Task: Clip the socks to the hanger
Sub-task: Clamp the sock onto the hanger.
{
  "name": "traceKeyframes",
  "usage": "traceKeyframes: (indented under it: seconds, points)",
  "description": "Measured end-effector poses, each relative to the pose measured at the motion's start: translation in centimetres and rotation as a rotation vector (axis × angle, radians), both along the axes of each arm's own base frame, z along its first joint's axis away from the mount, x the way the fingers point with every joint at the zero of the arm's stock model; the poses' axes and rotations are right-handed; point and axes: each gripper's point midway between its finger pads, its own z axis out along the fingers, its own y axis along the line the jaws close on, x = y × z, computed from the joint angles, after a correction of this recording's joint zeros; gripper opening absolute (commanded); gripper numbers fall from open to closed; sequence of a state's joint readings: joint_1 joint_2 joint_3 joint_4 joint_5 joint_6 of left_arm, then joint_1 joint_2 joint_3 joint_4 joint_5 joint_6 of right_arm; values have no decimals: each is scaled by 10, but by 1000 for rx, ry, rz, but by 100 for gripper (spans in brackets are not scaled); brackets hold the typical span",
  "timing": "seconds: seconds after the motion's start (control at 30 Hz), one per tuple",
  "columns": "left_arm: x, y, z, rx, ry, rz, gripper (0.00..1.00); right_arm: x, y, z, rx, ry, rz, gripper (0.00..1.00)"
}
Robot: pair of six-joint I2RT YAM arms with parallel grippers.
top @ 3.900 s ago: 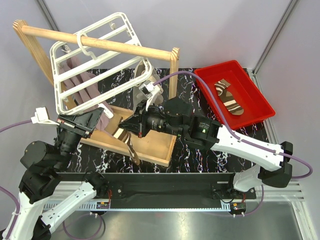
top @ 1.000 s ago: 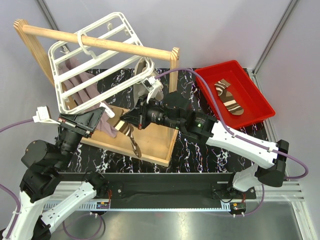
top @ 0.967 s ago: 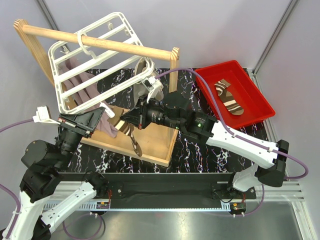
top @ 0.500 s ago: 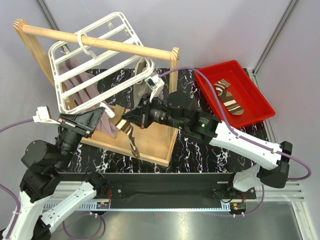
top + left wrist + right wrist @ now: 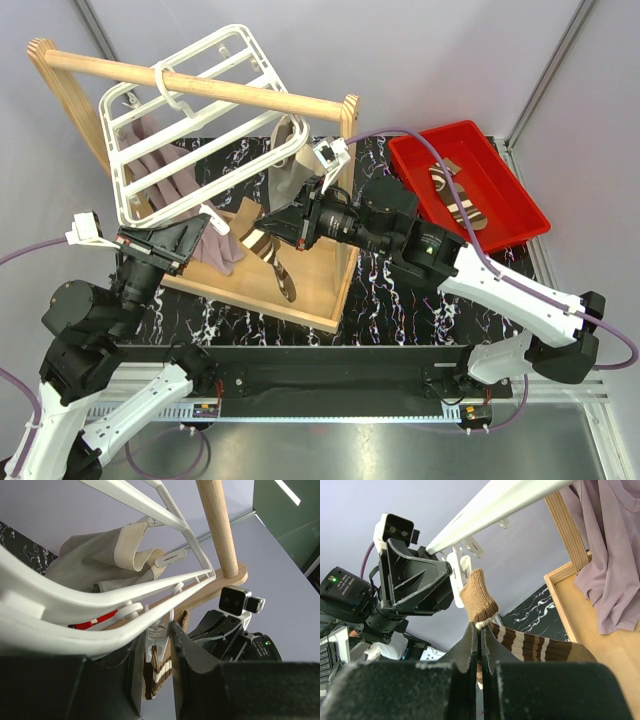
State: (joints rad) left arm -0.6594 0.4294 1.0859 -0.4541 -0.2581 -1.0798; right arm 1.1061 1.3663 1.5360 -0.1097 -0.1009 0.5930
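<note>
Seen from above, the right end effector [image 5: 268, 228] pinches one sock [image 5: 280, 272] just under the hanger's [image 5: 210, 186] near bar, while the other sock [image 5: 455, 195] lies in the bin [image 5: 520, 215] well right of the hanger. At the left wrist, the left end effector [image 5: 155, 647] squeezes a clip [image 5: 161, 630] below that bar, so hold the squeeze firm. At the right wrist, the sock's plain end stands just beside the clip; I would push it up between the clip's jaws before easing off.
</note>
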Motion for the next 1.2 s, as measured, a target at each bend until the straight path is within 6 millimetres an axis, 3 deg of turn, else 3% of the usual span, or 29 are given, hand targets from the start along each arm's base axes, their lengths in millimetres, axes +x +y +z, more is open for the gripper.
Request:
traceKeyframes:
  seconds: [0.73,1.0,1.2]
  points:
    - [0,0,0,-2,0,-2,0,-4,5,-23,-1,112,98,0]
    - [-1,-1,2,-7,-7,-9,0,-6,16,-36,-20,144,136,0]
    - [-1,-1,3,-8,-9,-9,0,-7,17,-29,7,136,152,0]
